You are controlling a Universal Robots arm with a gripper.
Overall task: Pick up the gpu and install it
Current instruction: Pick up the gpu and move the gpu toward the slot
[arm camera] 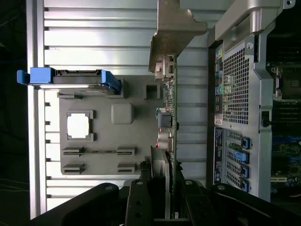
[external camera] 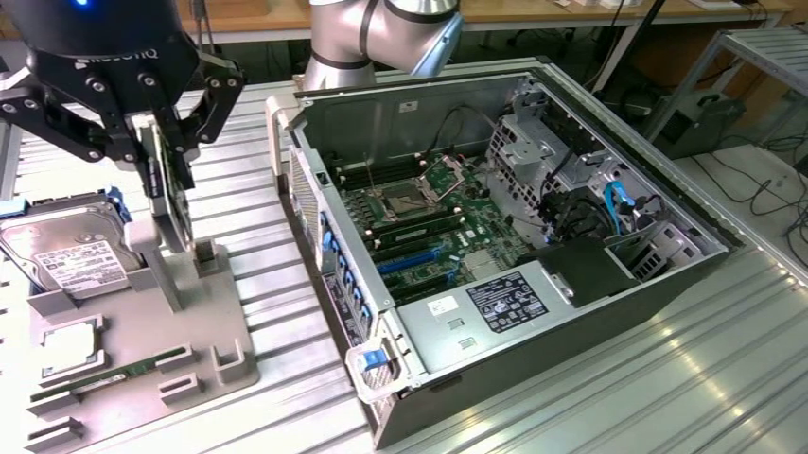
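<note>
Thin flat dark gpu (external camera: 170, 203) with a pale metal bracket is standing upright over the grey plastic holder tray (external camera: 132, 317), and the black gripper (external camera: 158, 151) is clamping its top edge, which is seeming right for a light, stiff but fragile board.

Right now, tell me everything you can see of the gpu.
The gpu is a thin flat card, seen nearly edge-on and standing upright. Its dark board carries small components and connectors, and a pale metal bracket closes one end. The gripper is clamped on its upper part, one finger on each face. The card is over the grey parts fixture, beside the open computer case. Whether its lower edge is free of the fixture's slot can't be told.
</note>
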